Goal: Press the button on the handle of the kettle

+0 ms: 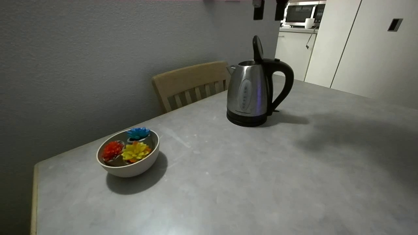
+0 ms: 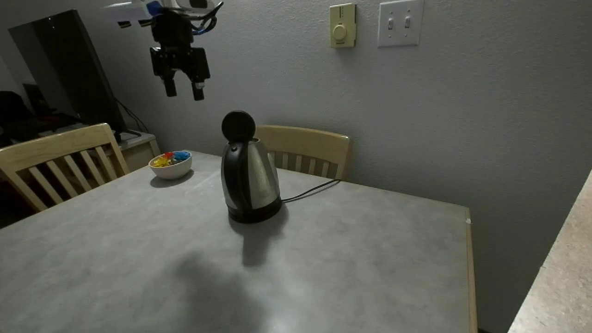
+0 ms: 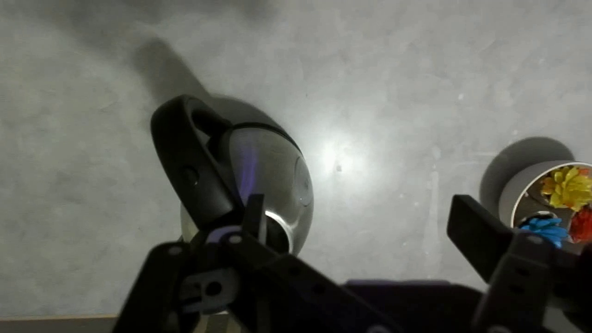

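Steel electric kettle, probably slippery: press the button on its handle downward; your end effector has jaws apart.

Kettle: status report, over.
Pincer open, empty, clear of kettle. Kettle upright on table, lid raised. Lid stands near the button; might get in the way.

Home dining area: table, wooden chairs, microwave on counter.
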